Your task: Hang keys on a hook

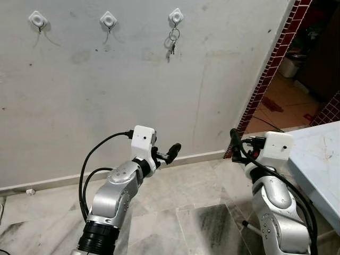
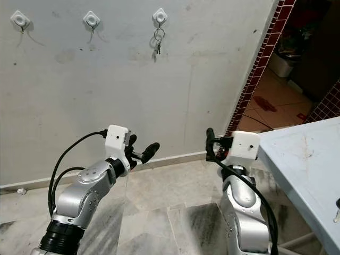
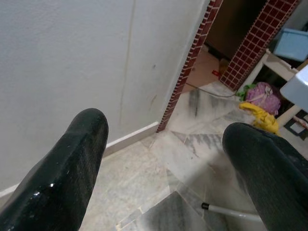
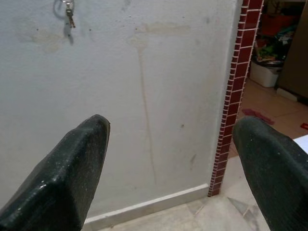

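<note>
A small bunch of metal keys on a silver ring [image 1: 173,40] hangs from the rightmost of three white diamond-shaped wall hooks [image 1: 176,16], at about 12 o'clock in the head views, high on the scuffed pale grey wall [image 1: 106,90]. The middle white hook [image 1: 108,20] and the left white hook [image 1: 37,19] sit in the same row toward 11 and 10 o'clock, each well apart from the next.

The left end effector [image 1: 166,154] is raised low in front of the wall at about 7 o'clock, well below the keys, its two black fingers [image 3: 62,168] spread apart with nothing between them; its wrist view looks past them at the white skirting board [image 3: 130,137] and the grey marbled floor tiles [image 3: 159,192].

The right end effector [image 1: 235,142] is held up at about 4 o'clock, near the dark red tiled edge of the wall [image 1: 265,79]. Its black fingers [image 4: 67,173] stand wide apart and empty, and its wrist view catches the hanging keys near the frame's upper corner.

A pale blue tabletop [image 1: 319,159] juts in at 3 to 4 o'clock, just beside the right arm. A purple and yellow bundle [image 3: 262,103] lies on the floor beyond the wall's end.
</note>
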Robot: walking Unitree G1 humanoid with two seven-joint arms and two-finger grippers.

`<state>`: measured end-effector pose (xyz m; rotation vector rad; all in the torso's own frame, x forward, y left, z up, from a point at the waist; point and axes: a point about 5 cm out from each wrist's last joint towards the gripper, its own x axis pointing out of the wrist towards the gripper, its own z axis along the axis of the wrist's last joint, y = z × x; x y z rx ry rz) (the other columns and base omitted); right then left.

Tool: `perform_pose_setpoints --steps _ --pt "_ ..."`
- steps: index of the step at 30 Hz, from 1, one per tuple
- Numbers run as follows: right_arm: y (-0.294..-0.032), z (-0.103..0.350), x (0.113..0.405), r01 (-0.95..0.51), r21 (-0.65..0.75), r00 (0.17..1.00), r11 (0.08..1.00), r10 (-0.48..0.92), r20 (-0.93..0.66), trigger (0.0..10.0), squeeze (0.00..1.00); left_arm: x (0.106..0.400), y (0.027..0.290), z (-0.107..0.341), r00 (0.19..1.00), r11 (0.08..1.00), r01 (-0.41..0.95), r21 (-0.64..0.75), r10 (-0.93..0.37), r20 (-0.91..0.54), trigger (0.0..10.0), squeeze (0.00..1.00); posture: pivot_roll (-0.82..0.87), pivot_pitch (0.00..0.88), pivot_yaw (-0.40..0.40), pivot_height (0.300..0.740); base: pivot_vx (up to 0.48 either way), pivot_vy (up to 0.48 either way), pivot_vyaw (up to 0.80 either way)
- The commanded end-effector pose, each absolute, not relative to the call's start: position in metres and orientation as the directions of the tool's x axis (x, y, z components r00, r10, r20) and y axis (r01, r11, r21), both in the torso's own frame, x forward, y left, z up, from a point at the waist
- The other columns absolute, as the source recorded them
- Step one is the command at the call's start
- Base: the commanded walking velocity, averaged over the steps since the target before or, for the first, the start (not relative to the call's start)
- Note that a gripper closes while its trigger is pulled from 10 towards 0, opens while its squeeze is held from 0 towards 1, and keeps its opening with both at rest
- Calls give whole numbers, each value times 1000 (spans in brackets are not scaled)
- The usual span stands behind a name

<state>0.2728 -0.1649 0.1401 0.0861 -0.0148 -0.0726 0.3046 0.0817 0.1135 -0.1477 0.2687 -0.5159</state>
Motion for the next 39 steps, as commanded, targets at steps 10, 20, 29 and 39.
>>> perform_pose_setpoints --steps 10,20,29,39 --pt "-164 144 274 71 84 997 994 -73 18 10000 0 310 79 115 824 855 487 -180 -518 -230 10000 0 32 0 -32 740 0 0 -796" --pt "-164 145 277 67 86 997 994 -69 21 10000 0 305 74 112 811 844 502 -186 -535 -237 10000 0 40 0 -35 740 0 0 -795" --pt "-163 144 277 69 88 997 994 -70 13 10000 0 308 75 114 821 850 490 -190 -524 -227 10000 0 38 0 -32 740 0 0 -788" --pt "-163 145 278 68 86 997 994 -70 22 10000 0 308 75 115 825 855 483 -190 -517 -229 10000 0 40 0 -31 740 0 0 -788"
